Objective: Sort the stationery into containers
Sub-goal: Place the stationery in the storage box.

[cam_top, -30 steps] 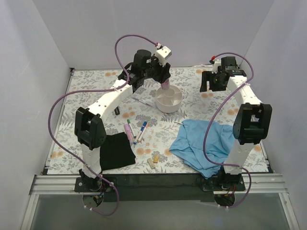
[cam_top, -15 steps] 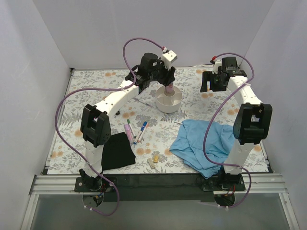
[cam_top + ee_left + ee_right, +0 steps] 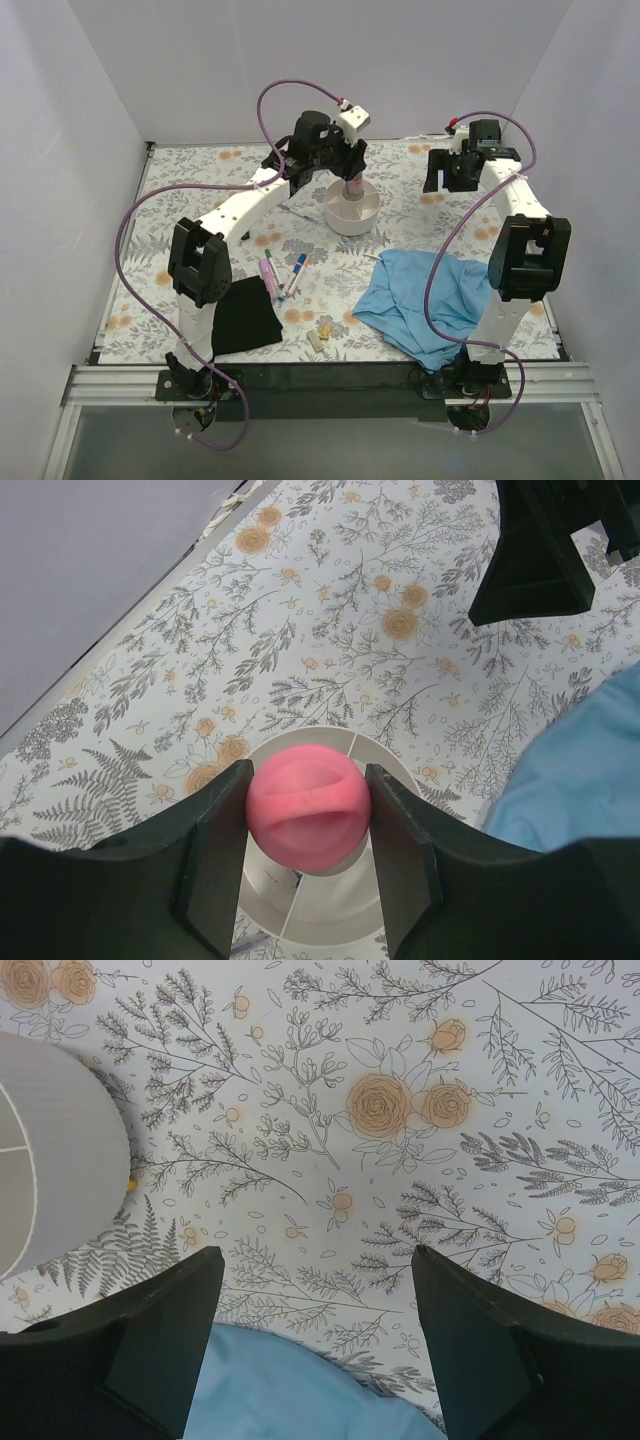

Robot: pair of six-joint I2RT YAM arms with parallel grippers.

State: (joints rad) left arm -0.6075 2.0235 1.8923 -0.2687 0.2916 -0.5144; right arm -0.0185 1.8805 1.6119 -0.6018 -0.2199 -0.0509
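Left gripper [image 3: 307, 785] clamped the pink highlighter [image 3: 305, 818] upright over the white organiser [image 3: 402, 772], at 12 o'clock on the table [image 3: 200, 172]. Right gripper [image 3: 318, 1295] hung open and empty at the organiser's 2 o'clock. Release wanted the tip lowered inside 1 compartment, clear of dividers.

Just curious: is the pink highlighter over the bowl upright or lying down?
Upright: the left tool grips the pink highlighter vertically, end-on in its camera, above the white organiser.

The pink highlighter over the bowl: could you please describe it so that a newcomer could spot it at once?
Find the white round organiser toward the far middle of the floral table. Directly above it the left claw grips a stubby pink highlighter. Unlike the loose pens lying flat nearer the arms' bases, it stands upright, off the table.
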